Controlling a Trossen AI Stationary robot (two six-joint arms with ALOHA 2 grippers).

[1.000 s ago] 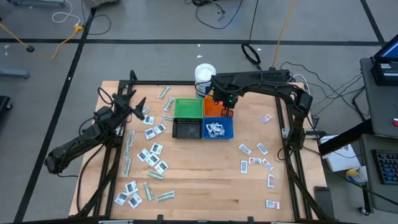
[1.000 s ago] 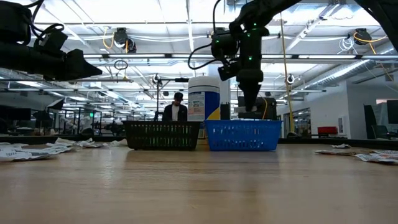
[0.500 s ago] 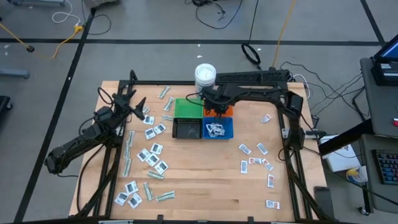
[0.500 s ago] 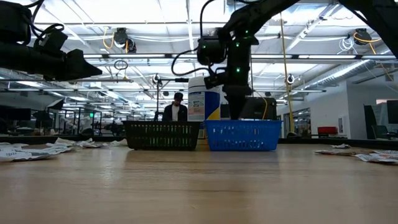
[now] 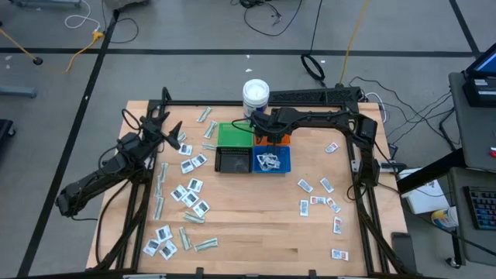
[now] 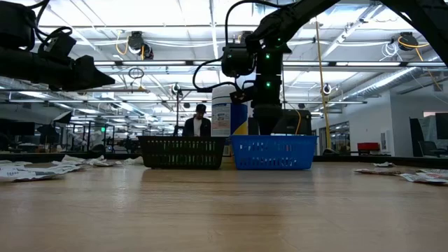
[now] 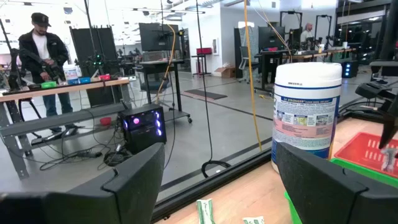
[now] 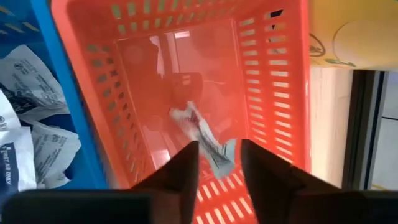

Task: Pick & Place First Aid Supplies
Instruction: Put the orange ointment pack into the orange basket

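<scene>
Table (image 5: 256, 225): right gripper (image 5: 269, 137) reaches down over orange bin (image 5: 280, 139).

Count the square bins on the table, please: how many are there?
4, in a two-by-two block mid-table: green bin beside orange bin on the tub's side, black bin beside blue bin nearer the front. None seems hidden.

Bins, a tub and a busy room round the tabletop

Four square bins sit touching in a block mid-tabletop (image 5: 256, 225): green bin (image 5: 233, 134) and orange bin (image 8: 186, 93) at the back, black bin (image 5: 232, 160) and blue bin (image 5: 272, 161) in front. A white tub (image 5: 255, 94) with a blue label stands upright just behind them. Cables (image 5: 314, 66) trail over the grey floor (image 5: 194, 77), and a person (image 7: 40, 53) stands at a bench (image 7: 62, 87) beyond.
</scene>
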